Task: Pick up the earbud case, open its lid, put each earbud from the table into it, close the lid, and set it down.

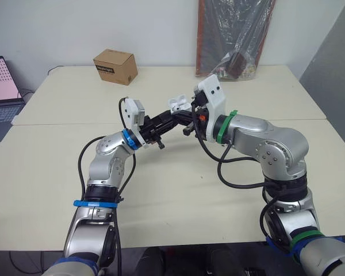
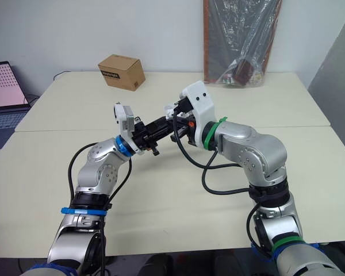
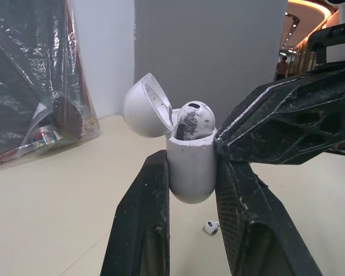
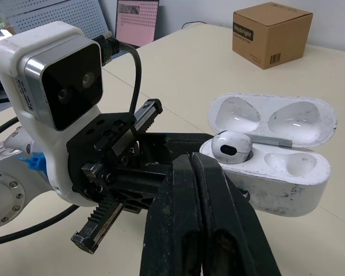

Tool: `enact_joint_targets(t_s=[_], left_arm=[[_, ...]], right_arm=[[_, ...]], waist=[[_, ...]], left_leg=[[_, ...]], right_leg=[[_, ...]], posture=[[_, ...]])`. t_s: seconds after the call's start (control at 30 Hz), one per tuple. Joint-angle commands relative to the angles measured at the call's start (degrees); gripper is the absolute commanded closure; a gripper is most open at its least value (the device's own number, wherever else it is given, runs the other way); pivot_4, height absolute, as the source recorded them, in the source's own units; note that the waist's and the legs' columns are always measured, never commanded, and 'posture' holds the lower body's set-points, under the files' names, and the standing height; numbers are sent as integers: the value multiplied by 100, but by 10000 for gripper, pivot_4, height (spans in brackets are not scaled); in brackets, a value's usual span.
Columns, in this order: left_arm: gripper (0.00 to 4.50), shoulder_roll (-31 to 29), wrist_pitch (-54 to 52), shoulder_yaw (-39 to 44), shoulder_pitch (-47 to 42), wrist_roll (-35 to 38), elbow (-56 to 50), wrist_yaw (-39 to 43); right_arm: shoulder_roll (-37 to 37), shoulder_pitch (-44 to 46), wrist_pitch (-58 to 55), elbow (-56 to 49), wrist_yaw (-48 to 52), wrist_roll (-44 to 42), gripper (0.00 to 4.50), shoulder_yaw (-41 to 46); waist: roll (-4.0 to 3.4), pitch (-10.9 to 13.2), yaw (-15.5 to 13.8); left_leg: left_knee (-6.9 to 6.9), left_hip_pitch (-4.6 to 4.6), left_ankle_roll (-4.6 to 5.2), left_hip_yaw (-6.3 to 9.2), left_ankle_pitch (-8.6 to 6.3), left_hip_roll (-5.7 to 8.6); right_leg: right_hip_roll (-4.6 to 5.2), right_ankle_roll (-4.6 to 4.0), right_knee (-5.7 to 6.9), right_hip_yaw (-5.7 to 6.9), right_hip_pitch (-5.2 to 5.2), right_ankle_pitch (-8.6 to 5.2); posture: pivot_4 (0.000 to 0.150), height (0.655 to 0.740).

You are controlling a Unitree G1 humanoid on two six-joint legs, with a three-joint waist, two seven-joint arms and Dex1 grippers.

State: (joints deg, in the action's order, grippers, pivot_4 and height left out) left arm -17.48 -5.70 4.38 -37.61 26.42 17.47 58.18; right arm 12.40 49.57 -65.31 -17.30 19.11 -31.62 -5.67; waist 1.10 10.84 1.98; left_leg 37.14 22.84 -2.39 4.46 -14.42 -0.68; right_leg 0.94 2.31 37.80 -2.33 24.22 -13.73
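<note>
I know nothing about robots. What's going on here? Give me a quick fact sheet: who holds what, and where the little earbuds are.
Left tool: shut on the earbud case, held above the table
Lid: open
First earbud: seated in one slot; the other slot is empty
Second earbud: lying on the table
Right tool: shut, holding nothing, close beside the case
Also on table: cardboard box

Diffuse overhead light covers the table [image 1: 57, 167] brightly and evenly, with no hard-edged shadows. The cardboard box [image 1: 115, 66] throws only a faint, short shadow at its base, and the plastic bag [image 1: 236, 29] by the wall returns patchy glare. Small highlights sit inside the open lid of the earbud case [image 4: 270, 155], and a warm ceiling strip [image 3: 311, 5] glows far behind.
</note>
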Motion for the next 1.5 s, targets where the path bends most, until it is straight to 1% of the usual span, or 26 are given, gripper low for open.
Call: enact_joint_targets(t_s=[0.03, 0.1, 0.17, 0.23, 0.33, 0.37, 0.5, 0.57, 0.63, 0.67, 0.73, 0.87, 1.0, 1.17, 1.33, 1.5], left_arm=[[37771, -36, 49, 78, -32, 130, -331, 48], [37771, -44, 21, 81, -28, 145, -332, 52], [37771, -77, 27, 106, -27, 128, -291, 21], [37771, -139, 47, 151, -8, 131, -244, 39], [37771, -265, -136, 235, 63, 303, -286, 159], [37771, -300, -232, 271, 73, 391, -297, 200], [37771, -553, -657, 364, 132, 718, -317, 605], [37771, -674, -917, 395, 155, 911, -417, 819], [37771, -808, -1258, 394, 194, 1149, -621, 1029], [37771, -854, -1381, 392, 211, 1228, -697, 1090], [37771, -962, -1630, 380, 272, 1374, -862, 1224], [37771, -1079, -1855, 347, 418, 1476, -1173, 1316], [37771, -1130, -1922, 341, 530, 1477, -1371, 1325], [37771, -1149, -1928, 373, 696, 1455, -1601, 1217], [37771, -1157, -1947, 398, 805, 1467, -1720, 1165], [37771, -1160, -1934, 396, 844, 1468, -1745, 1132]], right_arm=[[13, -1, 82, -201, 45, -50, 44627, 123], [23, -17, 87, -222, 95, -93, 44627, 142], [161, -147, -23, -476, 432, -440, 44627, 256], [508, -341, 6, -841, 972, -826, 44627, 376], [1176, -464, 63, -1035, 1495, -1072, 44627, 544], [1336, -440, 66, -986, 1564, -1082, 44627, 575], [2103, -348, 289, -274, 1740, -553, 44627, 389], [2350, -409, 420, 243, 1758, -222, 41018, 211], [2541, -584, 802, 763, 1787, 259, 35517, -92], [2586, -638, 969, 929, 1813, 431, 32043, -197], [2629, -738, 1338, 1286, 1888, 789, 24950, -446], [2523, -764, 1803, 1963, 2069, 1207, 24950, -707], [2338, -666, 2017, 2514, 2162, 1467, 24950, -735], [1990, -403, 2354, 3544, 2211, 1798, 24950, -730], [1835, -287, 2606, 3971, 2255, 1976, 24950, -625], [1784, -284, 2652, 4092, 2289, 2097, 24950, -591]], waist=[[0, 0, 0], [0, 0, 0], [0, 0, -4], [0, 0, -7], [0, 0, -10], [0, 0, -10], [0, 0, -7], [0, 0, -6], [1, 0, -5], [1, 0, -5], [1, 0, -3], [1, 1, 3], [1, 1, -2], [1, 1, 1], [1, 1, -4], [1, 1, -5]], left_leg=[[0, 0, 0, 0, 0, 0], [0, 0, 0, 0, 0, 0], [0, 0, 0, 0, 0, 0], [0, 1, 0, 1, 0, 0], [-1, 3, 0, -1, 0, 2], [-1, 1, 0, -1, 0, 3], [1, -3, 1, -1, 0, 2], [1, -6, 3, -4, 2, 2], [0, -6, 4, -7, 3, 1], [1, -5, 4, -7, 3, 1], [-1, -4, 4, -9, 3, 1], [-6, -4, 4, -14, 3, 0], [-4, -4, 4, -13, 3, 0], [-3, -6, 4, -14, 3, 0], [-4, -6, 3, -14, 3, 0], [-3, -6, 3, -14, 3, 0]], right_leg=[[0, 0, 0, 0, 0, 0], [0, 0, 1, 0, 0, 0], [0, 0, 0, 0, 0, 0], [1, 0, -1, 1, -1, 0], [3, 0, -8, 1, -1, 0], [4, 0, -8, 0, -2, 0], [1, 1, -3, 2, -4, -1], [1, 2, -3, -1, -4, -1], [0, 2, -3, -4, -4, -1], [0, 1, -4, -3, -4, -1], [0, 1, -5, -5, -3, -1], [1, 1, -6, -8, 0, -1], [1, 0, -5, -8, -1, 0], [1, -1, -3, -9, -2, 0], [1, -1, -3, -9, -1, 0], [2, -1, -3, -9, -1, 1]], posture=[[1500, 7400], [1500, 7400], [1500, 7400], [1500, 7400], [1500, 7400], [1500, 7400], [1500, 7400], [1500, 7400], [1500, 7400], [1500, 7400], [1500, 7400], [1500, 7400], [1500, 7400], [1500, 7400], [1500, 7400], [1500, 7400]])
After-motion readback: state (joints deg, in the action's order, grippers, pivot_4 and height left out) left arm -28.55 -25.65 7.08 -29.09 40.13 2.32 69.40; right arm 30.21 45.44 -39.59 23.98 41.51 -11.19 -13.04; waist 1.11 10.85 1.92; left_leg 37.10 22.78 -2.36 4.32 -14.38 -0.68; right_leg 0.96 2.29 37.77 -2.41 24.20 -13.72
